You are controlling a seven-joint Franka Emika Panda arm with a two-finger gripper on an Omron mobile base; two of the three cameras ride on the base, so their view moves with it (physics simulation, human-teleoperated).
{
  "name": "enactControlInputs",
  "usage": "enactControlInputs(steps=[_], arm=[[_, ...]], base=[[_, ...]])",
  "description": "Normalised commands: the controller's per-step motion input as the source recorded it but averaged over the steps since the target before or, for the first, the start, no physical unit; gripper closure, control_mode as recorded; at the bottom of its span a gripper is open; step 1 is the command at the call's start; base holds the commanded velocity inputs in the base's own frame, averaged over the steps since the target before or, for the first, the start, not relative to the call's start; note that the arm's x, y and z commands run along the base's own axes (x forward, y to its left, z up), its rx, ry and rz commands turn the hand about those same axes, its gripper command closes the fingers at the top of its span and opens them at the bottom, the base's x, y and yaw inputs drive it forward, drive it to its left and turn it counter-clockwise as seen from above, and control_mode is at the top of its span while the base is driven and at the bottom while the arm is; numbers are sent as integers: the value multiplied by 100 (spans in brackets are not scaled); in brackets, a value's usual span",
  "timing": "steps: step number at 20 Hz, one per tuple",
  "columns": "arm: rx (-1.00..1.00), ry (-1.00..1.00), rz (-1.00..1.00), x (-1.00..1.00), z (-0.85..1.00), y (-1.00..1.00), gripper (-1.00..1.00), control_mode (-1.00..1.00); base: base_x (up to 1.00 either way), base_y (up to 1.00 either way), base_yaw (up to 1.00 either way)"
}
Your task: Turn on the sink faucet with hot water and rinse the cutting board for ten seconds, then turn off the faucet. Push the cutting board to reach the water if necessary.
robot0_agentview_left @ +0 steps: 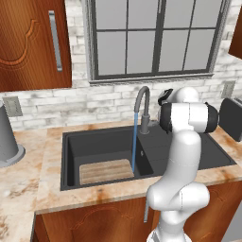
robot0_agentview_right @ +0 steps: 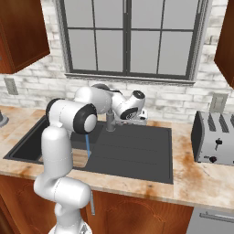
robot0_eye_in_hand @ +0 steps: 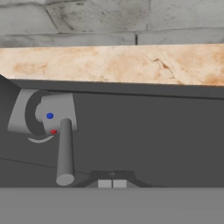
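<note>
One cutting board (robot0_agentview_left: 106, 171) lies flat in the deep basin of the sink (robot0_agentview_left: 71, 142), just left of one thin blue stream of water (robot0_agentview_left: 134, 142) that falls beside its right edge, seemingly missing it. One sink faucet (robot0_agentview_left: 143, 109) runs. The gripper (robot0_eye_in_hand: 112, 183), fingers together and empty, sits beside the faucet's lever (robot0_eye_in_hand: 65, 151).

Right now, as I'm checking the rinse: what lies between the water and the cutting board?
In the left base view, only bare sink floor: the water drops just past the cutting board's right edge, not onto it.
</note>
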Motion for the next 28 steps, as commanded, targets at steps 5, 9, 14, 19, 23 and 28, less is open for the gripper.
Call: enactControlInputs(steps=[5, 9, 14, 19, 23, 28], arm=[[0, 0, 0, 0, 0, 0, 100, -100], [0, 0, 0, 0, 0, 1, 100, -100], [0, 0, 0, 0, 0, 9, 100, -100], [0, 0, 0, 0, 0, 8, 100, -100], [0, 0, 0, 0, 0, 8, 100, -100], [0, 0, 0, 0, 0, 14, 100, -100]], base=[[0, 0, 0], [0, 0, 0], [0, 0, 0], [0, 0, 0], [0, 0, 0], [0, 0, 0]])
